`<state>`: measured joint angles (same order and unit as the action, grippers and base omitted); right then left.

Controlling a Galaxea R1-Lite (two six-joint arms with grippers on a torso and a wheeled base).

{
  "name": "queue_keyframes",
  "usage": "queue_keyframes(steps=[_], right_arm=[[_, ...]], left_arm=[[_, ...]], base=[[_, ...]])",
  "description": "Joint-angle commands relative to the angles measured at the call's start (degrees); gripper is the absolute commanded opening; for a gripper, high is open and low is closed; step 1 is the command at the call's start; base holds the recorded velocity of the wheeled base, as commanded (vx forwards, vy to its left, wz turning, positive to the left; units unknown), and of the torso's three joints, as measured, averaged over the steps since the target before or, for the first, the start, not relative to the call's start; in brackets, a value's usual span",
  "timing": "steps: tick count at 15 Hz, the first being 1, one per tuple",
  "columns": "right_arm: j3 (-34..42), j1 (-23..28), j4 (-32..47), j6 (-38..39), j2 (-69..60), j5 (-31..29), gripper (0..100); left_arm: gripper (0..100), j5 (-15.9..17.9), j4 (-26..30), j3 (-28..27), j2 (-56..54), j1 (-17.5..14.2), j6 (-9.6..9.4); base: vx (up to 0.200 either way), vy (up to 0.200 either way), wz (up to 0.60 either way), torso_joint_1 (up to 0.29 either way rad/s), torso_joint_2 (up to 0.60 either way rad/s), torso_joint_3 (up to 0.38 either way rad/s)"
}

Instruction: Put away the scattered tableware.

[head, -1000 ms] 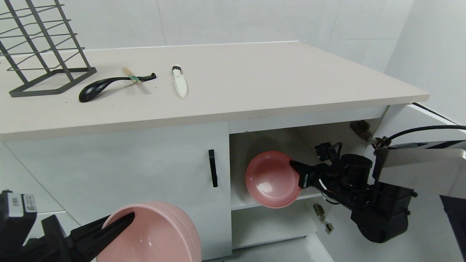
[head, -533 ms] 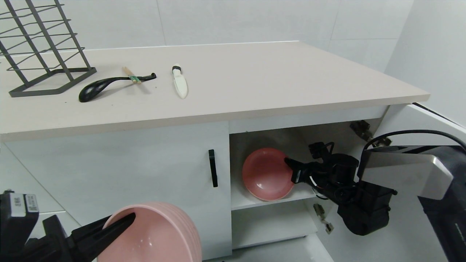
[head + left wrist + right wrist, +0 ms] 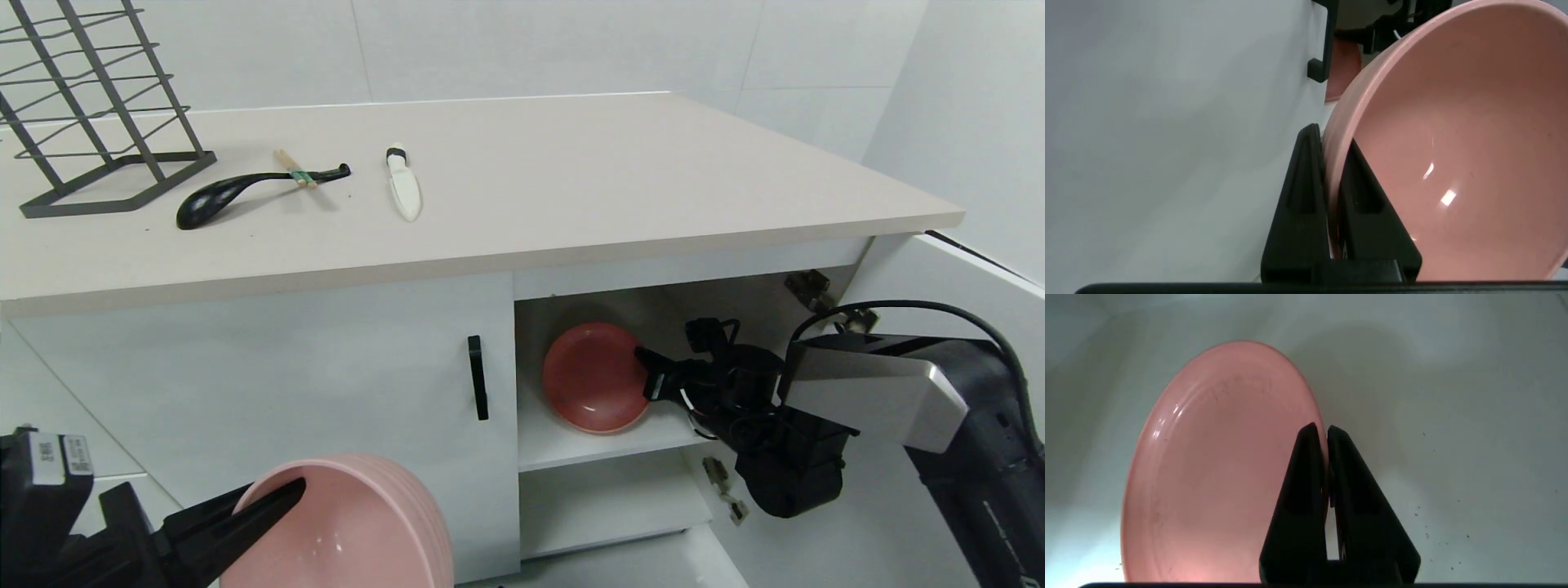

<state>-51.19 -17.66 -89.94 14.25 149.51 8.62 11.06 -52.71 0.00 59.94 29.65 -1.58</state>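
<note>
- Right end effector (image 3: 651,369) is pinching the pink plate (image 3: 592,376) by its rim, fingers pressed together on the edge. This grip is probably keeping the plate tilted so it passes into the open cabinet.
- Plate is hanging over the upper shelf (image 3: 571,447); contact unclear.
- Left end effector (image 3: 282,492) is clamping the pink bowl (image 3: 359,531) by its wall, one finger inside, holding it low, likely next in.
- Black spoon (image 3: 220,192), chopsticks (image 3: 294,169) and white knife (image 3: 403,192) are lying on the bench (image 3: 612,180), near the rack (image 3: 90,106).

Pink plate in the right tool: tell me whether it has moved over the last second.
Yes. The pink plate moved inward, back from the shelf edge it overhung, slightly toward the door handle.
</note>
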Motion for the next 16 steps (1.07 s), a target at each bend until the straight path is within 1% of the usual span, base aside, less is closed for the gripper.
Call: queue_keyframes(steps=[1,4,5,8,11,12,13,15,16], right_arm=[[-0.14,0.0,-0.06,-0.1,0.35,0.08,0],[-0.32,0.0,-0.06,-0.45,0.7,-0.01,0],[-0.49,0.0,-0.06,-0.63,1.23,0.08,100],[-3.57,-0.09,-0.06,-1.07,2.19,-0.09,100],[-2.42,0.61,-0.06,-6.25,0.08,-0.36,100],[0.48,0.7,-0.06,-6.6,-4.49,-0.36,100],[5.31,0.0,-0.06,-6.78,-9.32,-0.36,100],[16.12,-3.34,-0.06,-7.04,-16.97,-0.36,100],[23.85,-5.98,-0.06,-7.04,-21.62,-0.36,100]], left_arm=[[0,0.02,-0.02,0.0,0.0,-0.03,0.0],[0,0.02,-0.02,0.0,0.09,-0.03,0.0],[0,0.02,-0.02,0.0,0.09,0.06,0.0],[0,0.02,-0.02,0.0,0.09,-0.03,0.0],[0,-0.07,-0.02,0.0,0.62,-0.03,0.27],[0,-0.07,-0.02,0.0,1.05,-0.03,0.35],[0,-0.07,-0.02,0.0,1.14,-0.03,0.44],[0,-0.07,-0.02,0.0,1.14,-0.03,0.44],[0,-0.07,0.07,0.0,1.14,-0.03,0.53]], base=[[0.0,0.0,0.0,0.0,0.0,0.0],[0.0,0.0,0.0,0.0,0.0,0.0],[0.0,0.0,0.0,0.0,0.0,0.0],[0.0,0.0,0.0,0.0,0.0,0.0],[0.0,0.0,0.0,0.0,0.0,0.0],[0.0,0.0,0.0,0.0,0.0,0.0],[0.0,0.0,0.0,0.0,0.0,0.0],[0.0,0.0,0.0,0.0,0.0,0.0],[0.0,0.0,0.0,0.0,0.0,0.0]])
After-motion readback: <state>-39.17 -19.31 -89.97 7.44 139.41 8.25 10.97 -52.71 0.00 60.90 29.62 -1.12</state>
